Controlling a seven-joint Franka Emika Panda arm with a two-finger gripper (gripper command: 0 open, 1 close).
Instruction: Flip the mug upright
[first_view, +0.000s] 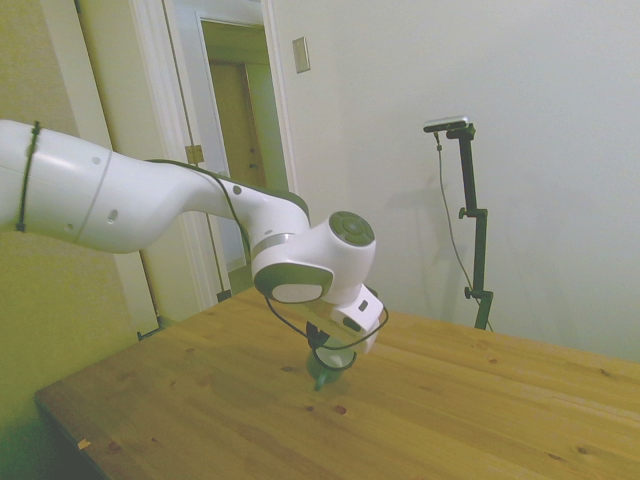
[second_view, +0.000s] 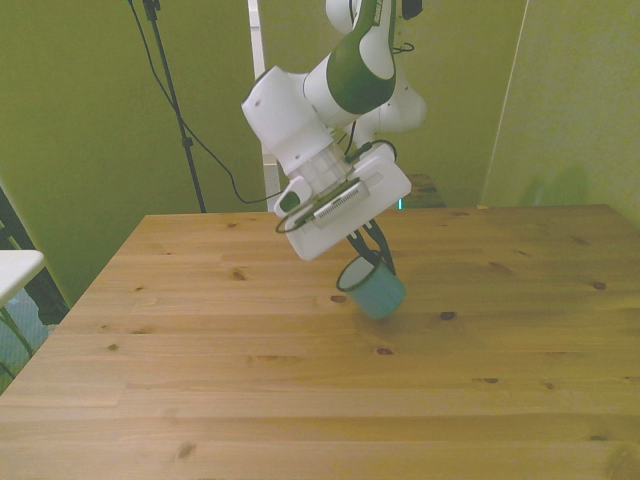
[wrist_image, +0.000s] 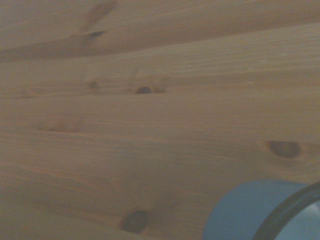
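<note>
The teal mug (second_view: 374, 292) hangs tilted just over the middle of the wooden table (second_view: 200, 380), its dark-rimmed mouth turned up toward the hand. My gripper (second_view: 376, 262) comes down on it at a slant and is shut on the mug's rim. In the side view the mug (first_view: 325, 377) shows only as a small green shape under the gripper (first_view: 322, 360); whether its base touches the wood I cannot tell. The wrist view catches part of the mug's blue wall and dark rim (wrist_image: 255, 212) over the table boards (wrist_image: 150, 125).
The table runs off the bottom of the front view. A white surface (second_view: 15, 268) juts in at the front view's left, off the table. A wall (first_view: 500, 150) and a doorway (first_view: 235, 130) stand behind the table.
</note>
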